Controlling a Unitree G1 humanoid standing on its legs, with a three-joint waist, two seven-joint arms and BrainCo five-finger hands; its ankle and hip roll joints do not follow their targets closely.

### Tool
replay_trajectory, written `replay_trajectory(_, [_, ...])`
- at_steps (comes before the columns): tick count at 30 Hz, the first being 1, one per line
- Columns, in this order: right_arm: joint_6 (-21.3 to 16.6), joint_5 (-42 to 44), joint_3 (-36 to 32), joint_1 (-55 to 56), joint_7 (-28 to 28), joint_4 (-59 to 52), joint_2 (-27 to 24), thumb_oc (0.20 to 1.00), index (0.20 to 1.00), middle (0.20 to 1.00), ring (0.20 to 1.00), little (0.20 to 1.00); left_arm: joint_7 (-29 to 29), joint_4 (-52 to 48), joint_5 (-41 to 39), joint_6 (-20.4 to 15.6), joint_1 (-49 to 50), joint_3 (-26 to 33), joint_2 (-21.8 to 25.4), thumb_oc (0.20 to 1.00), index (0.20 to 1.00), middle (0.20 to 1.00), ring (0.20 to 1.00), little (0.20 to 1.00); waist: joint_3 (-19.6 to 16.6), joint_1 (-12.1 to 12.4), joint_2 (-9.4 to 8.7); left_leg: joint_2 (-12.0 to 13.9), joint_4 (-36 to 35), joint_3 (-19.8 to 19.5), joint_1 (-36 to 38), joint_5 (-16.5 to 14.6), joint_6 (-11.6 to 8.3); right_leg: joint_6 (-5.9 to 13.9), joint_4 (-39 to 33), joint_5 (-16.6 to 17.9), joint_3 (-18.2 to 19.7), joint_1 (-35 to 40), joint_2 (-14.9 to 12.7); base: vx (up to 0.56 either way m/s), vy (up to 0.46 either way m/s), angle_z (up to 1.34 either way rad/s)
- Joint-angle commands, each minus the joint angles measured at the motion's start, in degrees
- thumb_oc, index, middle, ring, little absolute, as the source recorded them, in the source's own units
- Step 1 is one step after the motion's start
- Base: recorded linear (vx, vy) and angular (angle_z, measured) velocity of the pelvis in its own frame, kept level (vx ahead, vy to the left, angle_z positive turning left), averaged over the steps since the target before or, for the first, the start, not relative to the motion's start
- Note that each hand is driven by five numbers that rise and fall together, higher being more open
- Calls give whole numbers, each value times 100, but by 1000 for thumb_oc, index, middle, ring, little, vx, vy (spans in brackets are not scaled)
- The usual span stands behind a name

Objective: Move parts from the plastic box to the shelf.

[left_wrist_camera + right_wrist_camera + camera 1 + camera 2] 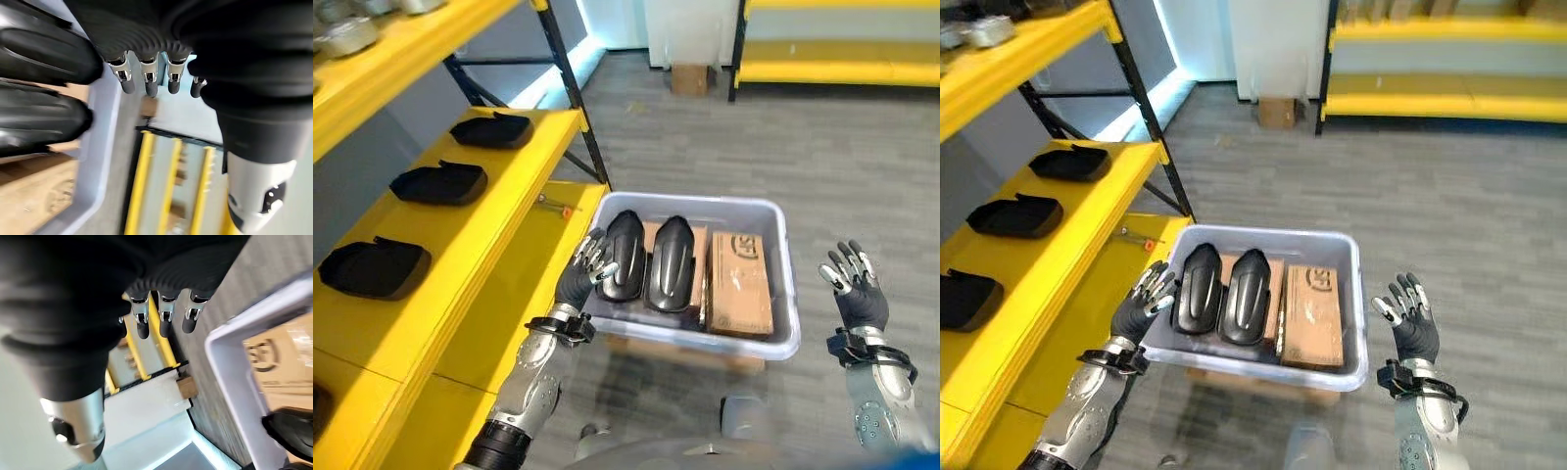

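The left hand's fingers (595, 257) are seen spread and nearly straight, closed on nothing, poised at the near left rim of the plastic box (773, 217); whether they touch the rim cannot be told. Just beyond those fingers, inside the box, two black moulded parts (646, 259) lie side by side, lengthwise, and the nearer one is almost under the fingertips, which suggests a reach is being set up for that part. The left hand (579, 279) is judged to be placed there because the box's left side faces the shelf, so a lifted part would have only a short way to travel. Past the two parts, further from the left fingers, a brown carton (738, 284) is laid flat in the box; a dark printed mark is visible on its top, but no writing is read off here. On the outer side of the left hand, the yellow shelf (514, 186) carries three more black parts (438, 183) in a spaced row, each well apart from the next, presumably so that each can be set down singly. The right hand (855, 284) is held up beside the box's right wall, clear of it, with its fingers (1400, 294) fanned open and empty.
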Motion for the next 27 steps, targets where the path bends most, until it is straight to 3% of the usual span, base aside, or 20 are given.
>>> replay_trajectory(1, [-254,85,-61,-172,81,-495,44,1000,1000,1000,1000,1000,-40,-447,44,-305,16,293,270,1000,1000,1000,1000,1000,10,55,-428,484,401,-341,-447,414,-414,456,-2409,1582,-498,1711,-667,-1,46,-11])
replay_trajectory(6, [-245,88,-57,-138,111,-491,86,1000,1000,1000,1000,1000,-37,-466,48,-328,53,319,311,1000,1000,1000,1000,1000,90,-10,-565,463,565,-163,-476,245,-382,523,-2478,1761,-321,1486,-702,4,35,-14])
replay_trajectory(18, [-193,-343,287,-253,156,-316,-93,1000,1000,1000,1000,1000,-61,-453,39,-357,96,319,419,1000,1000,1000,1000,1000,288,-29,-626,528,374,-42,-468,396,-432,526,-2469,1865,-158,1090,-550,-9,-15,-9])
replay_trajectory(27, [-291,-979,686,-1383,-652,379,-208,1000,1000,1000,1000,1000,242,-446,-64,-535,-762,-124,397,1000,1000,1000,1000,1000,811,167,-352,499,379,-330,-1259,592,-487,533,-2343,1940,-355,540,-662,-64,-34,5])
